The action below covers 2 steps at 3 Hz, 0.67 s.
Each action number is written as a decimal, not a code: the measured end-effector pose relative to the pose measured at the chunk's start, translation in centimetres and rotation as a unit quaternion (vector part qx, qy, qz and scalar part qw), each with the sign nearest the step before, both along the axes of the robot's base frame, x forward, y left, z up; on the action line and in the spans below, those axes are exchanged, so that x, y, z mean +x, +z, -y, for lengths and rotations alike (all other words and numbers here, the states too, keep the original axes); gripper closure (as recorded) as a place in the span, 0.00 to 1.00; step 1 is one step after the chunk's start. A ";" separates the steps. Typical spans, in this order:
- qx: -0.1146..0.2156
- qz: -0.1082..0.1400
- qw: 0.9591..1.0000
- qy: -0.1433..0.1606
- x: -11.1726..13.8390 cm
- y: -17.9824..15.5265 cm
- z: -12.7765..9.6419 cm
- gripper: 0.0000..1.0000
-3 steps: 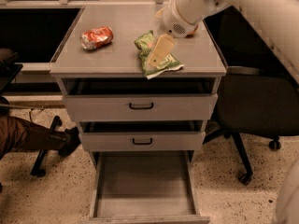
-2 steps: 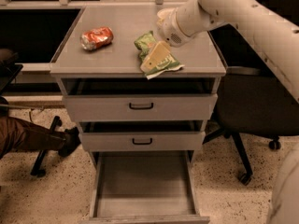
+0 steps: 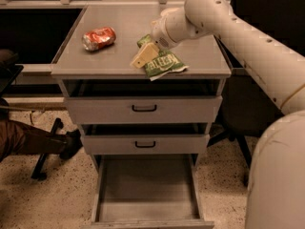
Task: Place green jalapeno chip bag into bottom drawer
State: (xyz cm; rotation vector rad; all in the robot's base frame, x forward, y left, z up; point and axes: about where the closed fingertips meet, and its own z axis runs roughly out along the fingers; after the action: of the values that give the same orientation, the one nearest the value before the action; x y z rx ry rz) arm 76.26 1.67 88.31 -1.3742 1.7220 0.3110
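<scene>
I see the green jalapeno chip bag (image 3: 165,64), crumpled with white lettering, lying flat on the bench (image 3: 114,56) just beside and partly under my claw (image 3: 138,61). The bottom drawer (image 3: 147,187), grey and pulled open, sits well below the claw.

Tool (image 3: 143,56) at chip bag (image 3: 164,63) L edge, atop cabinet (image 3: 119,18); can (image 3: 98,38) further L; btm drawer (image 3: 147,187) below.

The room was an office-type workspace. A grey metal drawer cabinet (image 3: 95,111) stood on speckled flooring (image 3: 47,199), with a swivel-chair base (image 3: 243,156) alongside. The gripper (image 3: 144,56) was positioned over the cabinet's top surface.
</scene>
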 end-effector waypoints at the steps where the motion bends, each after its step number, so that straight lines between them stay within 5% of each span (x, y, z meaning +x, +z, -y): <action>1: -0.005 0.007 1.000 0.002 1.7 -0.5 -2.2 0.00; 2: -0.017 -0.011 1.000 0.003 2.6 -1.9 -3.0 0.00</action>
State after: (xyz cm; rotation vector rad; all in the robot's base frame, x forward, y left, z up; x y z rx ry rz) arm 78.83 4.69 86.39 -1.4056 1.7491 0.3025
